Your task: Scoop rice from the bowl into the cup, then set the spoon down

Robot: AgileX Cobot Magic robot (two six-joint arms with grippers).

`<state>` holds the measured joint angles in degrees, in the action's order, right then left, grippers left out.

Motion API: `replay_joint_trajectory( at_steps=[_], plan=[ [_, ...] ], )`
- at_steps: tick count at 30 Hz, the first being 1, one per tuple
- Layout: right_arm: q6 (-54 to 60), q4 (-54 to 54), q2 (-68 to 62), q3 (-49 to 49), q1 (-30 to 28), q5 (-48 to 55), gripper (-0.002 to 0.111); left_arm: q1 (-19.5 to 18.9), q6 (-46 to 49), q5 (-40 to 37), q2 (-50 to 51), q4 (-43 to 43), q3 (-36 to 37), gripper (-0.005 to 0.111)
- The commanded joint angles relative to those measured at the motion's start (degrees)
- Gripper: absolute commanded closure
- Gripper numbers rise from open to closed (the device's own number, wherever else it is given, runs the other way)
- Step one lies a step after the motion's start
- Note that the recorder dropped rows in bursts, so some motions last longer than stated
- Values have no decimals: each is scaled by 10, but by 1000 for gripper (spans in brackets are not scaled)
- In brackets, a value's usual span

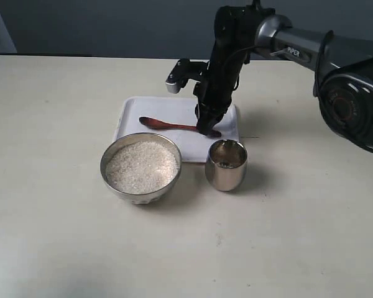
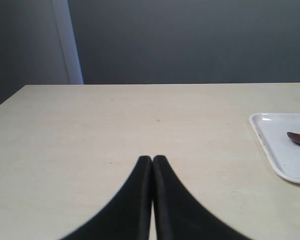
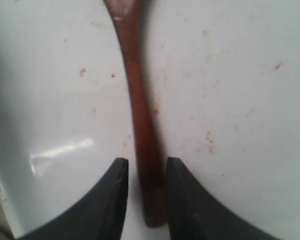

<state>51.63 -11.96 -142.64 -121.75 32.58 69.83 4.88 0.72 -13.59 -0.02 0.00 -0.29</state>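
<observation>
spoon (image 1: pixel 168 125) lengthwise on tray (image 1: pixel 127 112), scoop toward tray's left edge | right gripper (image 1: pixel 206 130) pointing down, fingers apart astride handle tip, maybe touching | left gripper (image 2: pixel 152 159) closed

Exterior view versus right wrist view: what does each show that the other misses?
Only the exterior view: the bowl of rice, the cup, and the right arm. Only the right wrist view: the right end effector straddling the spoon at its handle end, a sliver of gap on one side, and brown specks on the tray. Both: the spoon lying on the white tray.
</observation>
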Motion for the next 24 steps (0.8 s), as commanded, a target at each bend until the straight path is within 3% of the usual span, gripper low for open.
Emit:
replay_joint_trajectory(
  at_steps=[1, 5, 8, 9, 11, 14, 18, 24],
  plan=[
    [-9, 15, 2, -4, 1, 1, 81, 5, -2, 3, 0, 0, 3, 106],
    [-70, 51, 28, -4, 1, 1, 85, 5, -2, 3, 0, 0, 3, 106],
    [-152, 89, 72, -4, -7, 1, 107, 5, -2, 3, 0, 0, 3, 106],
    [-199, 85, 91, -4, -15, 1, 108, 5, -2, 3, 0, 0, 3, 106],
    [-253, 37, 123, -2, -30, 1, 109, 5, -2, 3, 0, 0, 3, 106],
    [-245, -50, 178, 32, -55, 1, 109, 5, -2, 3, 0, 0, 3, 106],
    [-218, -92, 276, 157, -76, 1, 109, 5, -2, 3, 0, 0, 3, 106],
    [-259, -130, 498, 454, -86, -267, 109, 5, -2, 3, 0, 0, 3, 106]
  ],
)
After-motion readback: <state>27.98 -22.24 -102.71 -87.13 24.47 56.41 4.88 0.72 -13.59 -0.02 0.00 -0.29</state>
